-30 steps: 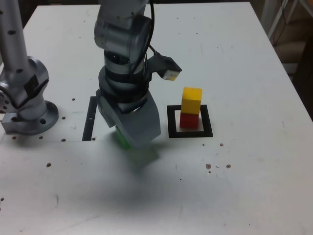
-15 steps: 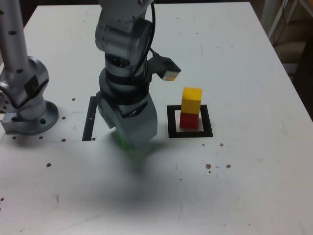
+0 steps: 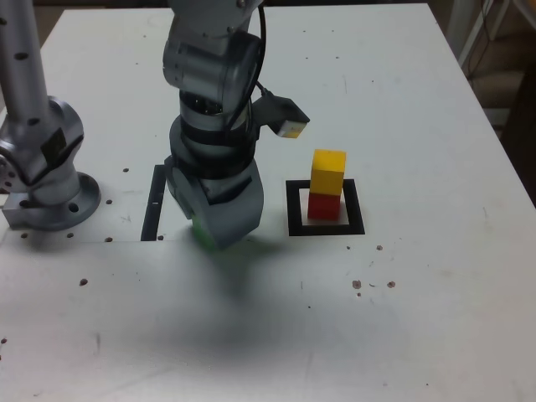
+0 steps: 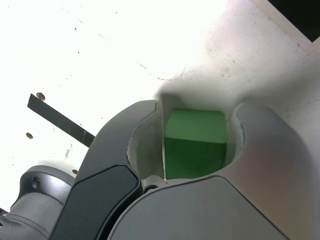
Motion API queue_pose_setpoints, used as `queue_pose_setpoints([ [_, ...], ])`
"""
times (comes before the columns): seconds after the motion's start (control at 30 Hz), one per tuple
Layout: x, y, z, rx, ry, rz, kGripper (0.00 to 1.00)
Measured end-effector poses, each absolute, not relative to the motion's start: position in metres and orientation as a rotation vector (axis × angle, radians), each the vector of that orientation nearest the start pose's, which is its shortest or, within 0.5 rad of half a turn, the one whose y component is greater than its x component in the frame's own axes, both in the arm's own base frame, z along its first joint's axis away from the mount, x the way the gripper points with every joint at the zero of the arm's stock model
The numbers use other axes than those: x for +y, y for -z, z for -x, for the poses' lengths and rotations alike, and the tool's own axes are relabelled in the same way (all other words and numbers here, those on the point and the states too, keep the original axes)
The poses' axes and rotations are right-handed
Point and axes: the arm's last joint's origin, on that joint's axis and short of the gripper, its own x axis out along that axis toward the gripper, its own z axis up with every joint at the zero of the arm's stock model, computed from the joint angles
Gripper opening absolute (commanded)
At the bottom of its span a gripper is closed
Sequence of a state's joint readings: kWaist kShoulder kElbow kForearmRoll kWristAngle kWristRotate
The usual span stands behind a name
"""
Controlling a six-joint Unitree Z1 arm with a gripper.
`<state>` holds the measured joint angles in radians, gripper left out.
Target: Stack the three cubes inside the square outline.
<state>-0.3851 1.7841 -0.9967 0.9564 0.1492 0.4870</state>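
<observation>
One cube [image 3: 328, 171] sits atop another [image 3: 324, 206] inside the outline [image 3: 294, 209].

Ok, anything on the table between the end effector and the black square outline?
Nothing: the exterior view shows bare white table between the end effector and the black square outline.

A yellow cube [image 3: 328, 171] is sitting on a red cube [image 3: 323, 206] inside the black-bordered, white-centred square outline [image 3: 295, 208]; a green cube [image 4: 195, 144] is showing between grey jaws.

Glare bleaches the wrist view's table [image 4: 90, 45]; the exterior view shows soft, blurred shadows.
</observation>
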Motion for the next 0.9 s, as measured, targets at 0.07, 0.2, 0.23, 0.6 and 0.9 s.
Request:
queue_pose_setpoints([
  [0.07,-0.086,-0.215,-0.233,1.639,0.590,-0.821,0.29],
  [0.2,-0.086,-0.217,-0.232,1.661,0.573,-0.817,0.29],
  [0.23,-0.085,-0.219,-0.232,1.666,0.564,-0.818,0.29],
  [0.6,-0.085,-0.275,-0.235,1.673,0.479,-0.799,0.29],
  [0.9,-0.087,-0.336,-0.243,1.670,0.405,-0.769,0.30],
])
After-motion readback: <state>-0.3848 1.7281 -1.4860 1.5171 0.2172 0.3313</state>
